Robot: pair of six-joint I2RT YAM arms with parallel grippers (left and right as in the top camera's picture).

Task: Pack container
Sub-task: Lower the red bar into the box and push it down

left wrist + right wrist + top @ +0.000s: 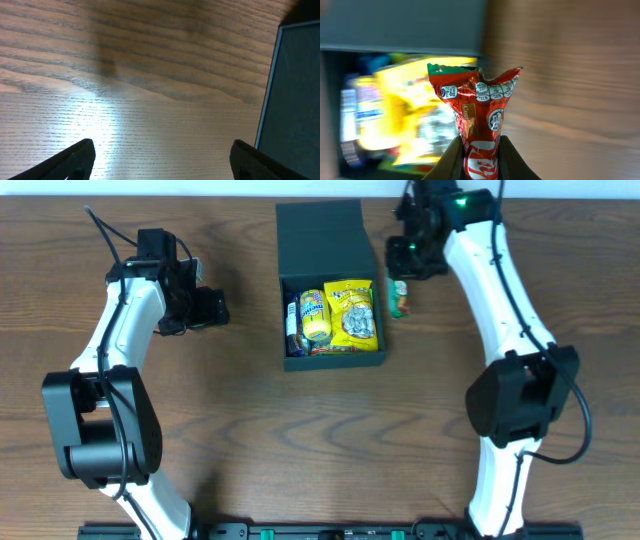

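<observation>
Overhead looked straight down on the whole tabletop [250, 440]. Both wrist cameras sat low and close, each sharing the box [320, 240] with it.

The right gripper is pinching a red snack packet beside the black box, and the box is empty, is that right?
Not quite. The box isn't empty: the overhead view shows yellow packets inside it. The right gripper does pinch the red packet beside the box.
</observation>
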